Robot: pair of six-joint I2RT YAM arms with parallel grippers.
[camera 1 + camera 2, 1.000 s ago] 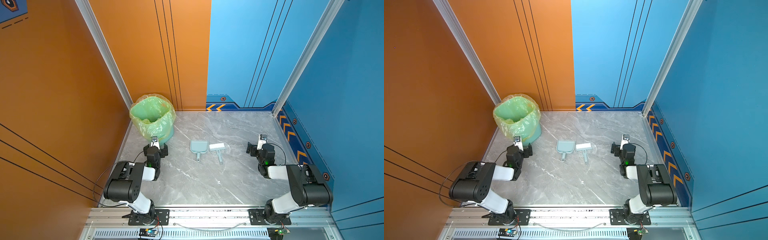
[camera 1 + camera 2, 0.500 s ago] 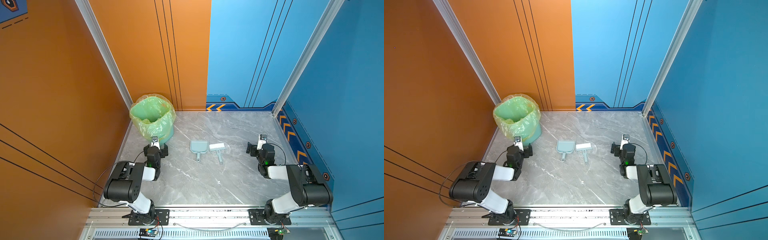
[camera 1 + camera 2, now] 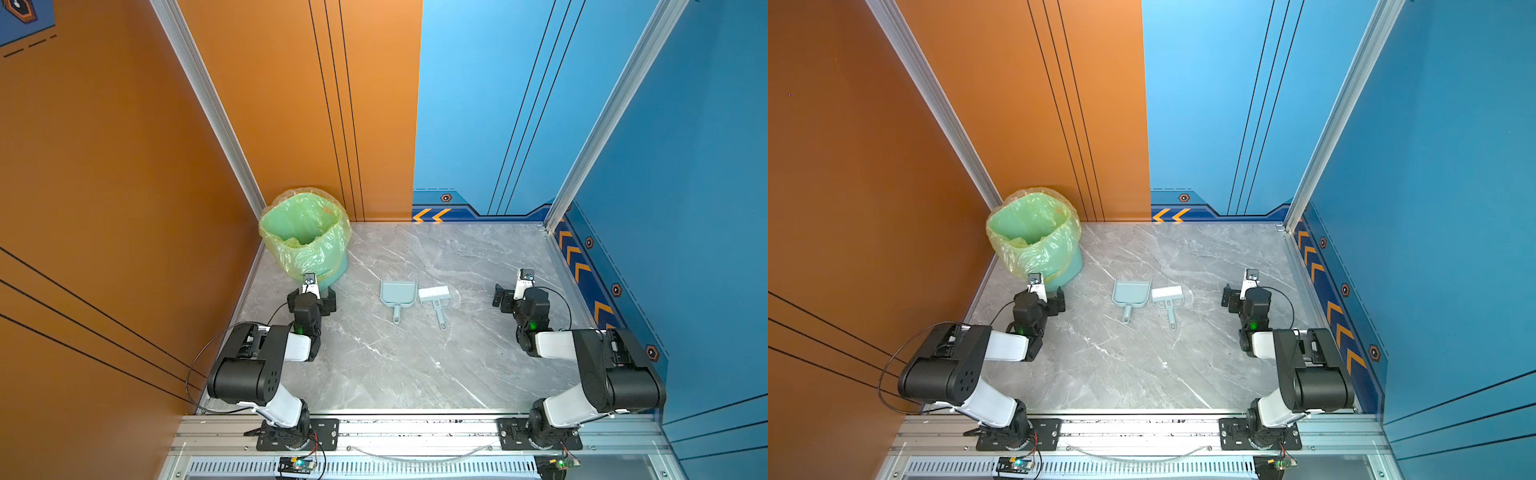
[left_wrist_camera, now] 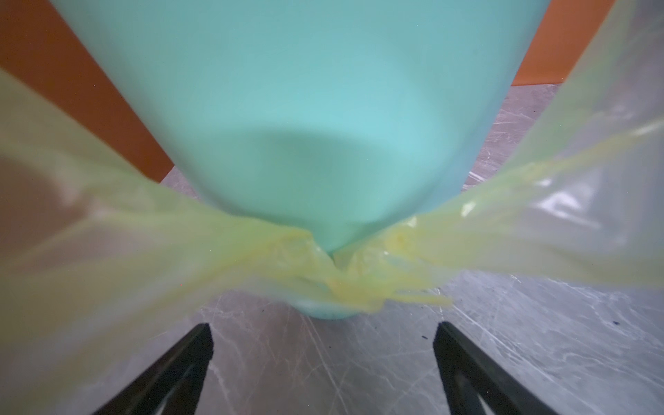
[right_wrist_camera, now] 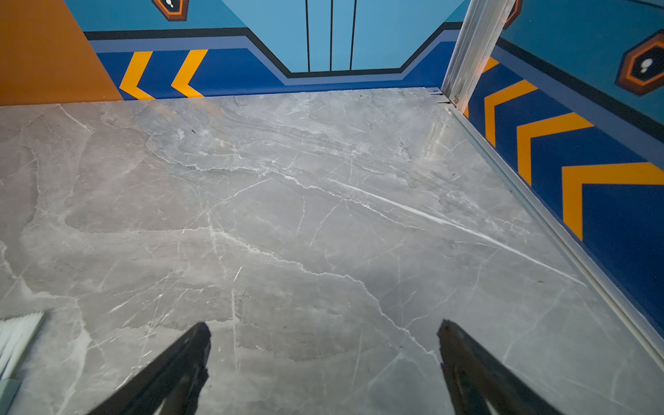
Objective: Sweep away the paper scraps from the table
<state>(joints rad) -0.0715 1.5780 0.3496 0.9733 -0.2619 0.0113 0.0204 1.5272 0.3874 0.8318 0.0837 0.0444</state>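
Note:
No paper scraps show on the grey marble table (image 3: 415,365) (image 3: 1121,365) in any view. My left gripper (image 3: 311,296) (image 3: 1040,297) rests low at the left, right in front of the bin, open with nothing between its fingers. In the left wrist view the left gripper (image 4: 323,325) has its jaws wide apart over bare marble. My right gripper (image 3: 517,297) (image 3: 1241,297) sits at the right side, also open and empty. The right wrist view shows the right gripper (image 5: 323,323) over bare table (image 5: 287,179).
A teal bin (image 3: 305,232) (image 3: 1034,228) (image 4: 323,107) lined with a yellow-green bag (image 4: 359,287) stands at the back left corner. A pale blue dustpan (image 3: 398,293) (image 3: 1131,293) and a white brush (image 3: 434,296) (image 3: 1168,295) (image 5: 18,334) lie side by side mid-table. Walls close in three sides.

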